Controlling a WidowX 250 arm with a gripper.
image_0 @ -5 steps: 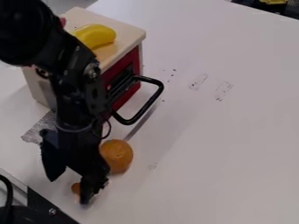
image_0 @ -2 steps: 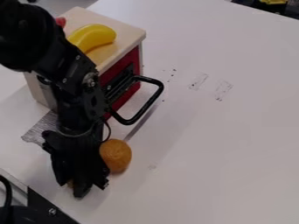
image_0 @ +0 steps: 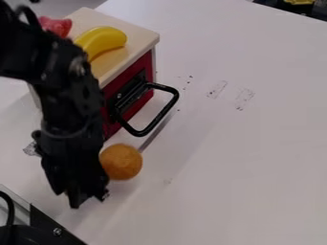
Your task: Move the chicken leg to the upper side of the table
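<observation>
At the view's seven o'clock, my claw (image_0: 78, 195) grips the chicken leg (image_0: 121, 162), round end toward two; a banana (image_0: 102, 39) tops the toy oven (image_0: 142, 42) at eleven.

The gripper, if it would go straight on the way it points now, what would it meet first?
Most likely the white tabletop below the gripper; the orange seems beside that line. How near the surface is, I cannot tell.

White tabletop (image_0: 243, 153), dark smudges (image_0: 244, 97), grey floor (image_0: 64, 5) beyond
</observation>
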